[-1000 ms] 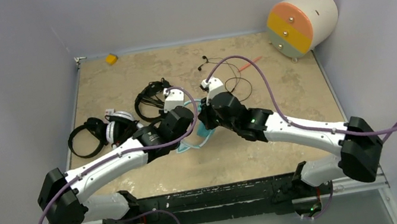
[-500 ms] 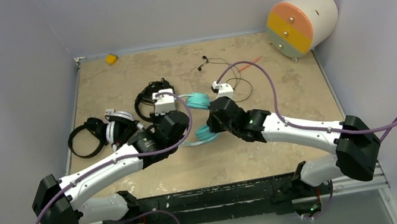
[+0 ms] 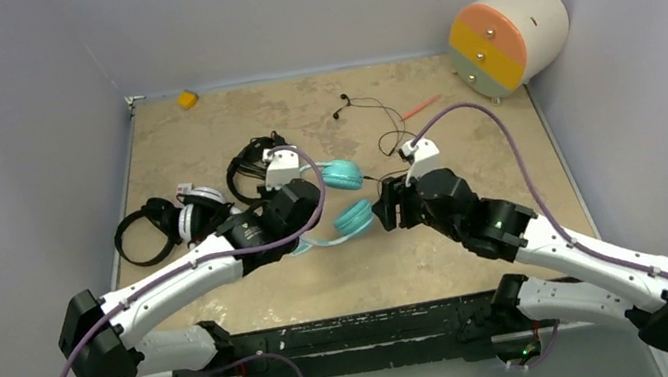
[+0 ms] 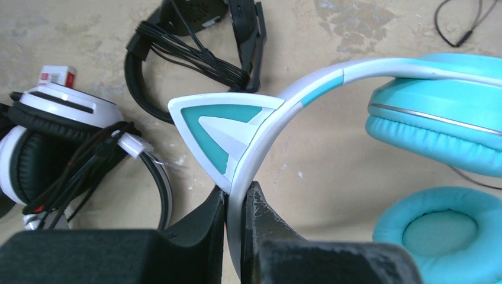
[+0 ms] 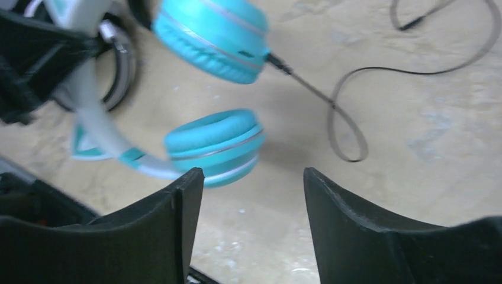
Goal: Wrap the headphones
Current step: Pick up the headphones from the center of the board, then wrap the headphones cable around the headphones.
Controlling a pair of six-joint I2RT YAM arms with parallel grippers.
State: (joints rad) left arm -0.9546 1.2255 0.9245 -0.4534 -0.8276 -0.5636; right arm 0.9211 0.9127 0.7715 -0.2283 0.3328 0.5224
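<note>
The right gripper (image 5: 253, 177) now stands spread, drawn back from the teal headphones (image 3: 352, 218), leaving them mid-table pinched at the headband (image 4: 267, 127) by the left gripper (image 4: 237, 198) alone, their cable (image 5: 346, 118) lying loose, unwrapped.

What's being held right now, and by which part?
The left end effector is shut on the teal headphones, pinching the headband just beside a cat ear. The right end effector is open, holding nothing.

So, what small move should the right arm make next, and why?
Probably reach the open right fingers forward to the loose cable and close on it: the left fingers clamp the band of the teal headset, and its cable lies unwound.
</note>
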